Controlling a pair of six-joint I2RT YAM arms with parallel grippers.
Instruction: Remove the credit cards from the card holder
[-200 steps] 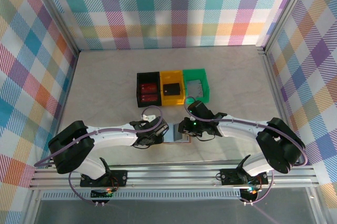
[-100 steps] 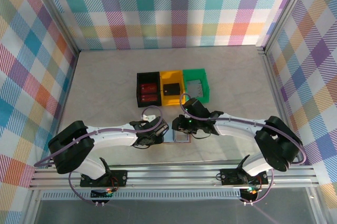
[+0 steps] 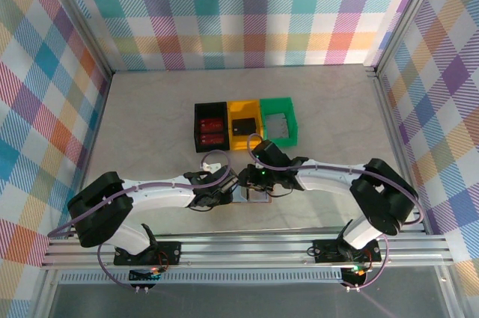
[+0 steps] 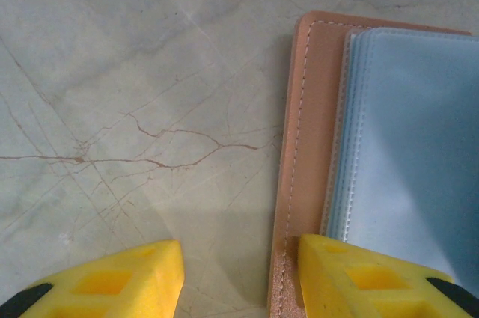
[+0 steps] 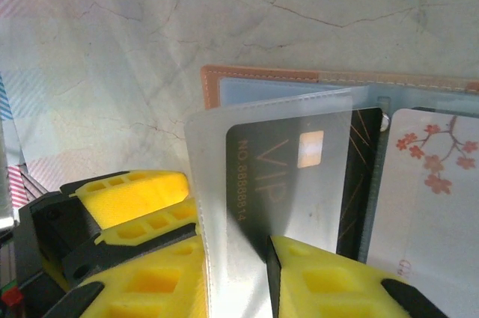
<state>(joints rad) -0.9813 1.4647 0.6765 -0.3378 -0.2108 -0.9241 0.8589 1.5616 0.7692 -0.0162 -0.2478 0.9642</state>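
Jaws of the left gripper [image 4: 238, 254] stand apart, one pinning the card holder [image 4: 310, 108] to the counter [image 4: 112, 71]. The right gripper [image 5: 233, 247] has shifted left onto it and stands part open at the clear sleeve [image 5: 209, 153] holding a black credit card [image 5: 277, 176]: extraction can begin.

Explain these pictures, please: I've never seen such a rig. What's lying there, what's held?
Two robot arms, left and right, stand at the near edge of a table. One picture looks down from above; the others come from wrist cameras, yellow fingers in view. On the table lie three bins, black, yellow and green, and an open wallet. The left gripper, open, straddles the wallet's edge. The right gripper stands part open at a clear sleeve holding a black card; a blossom card lies beside it.
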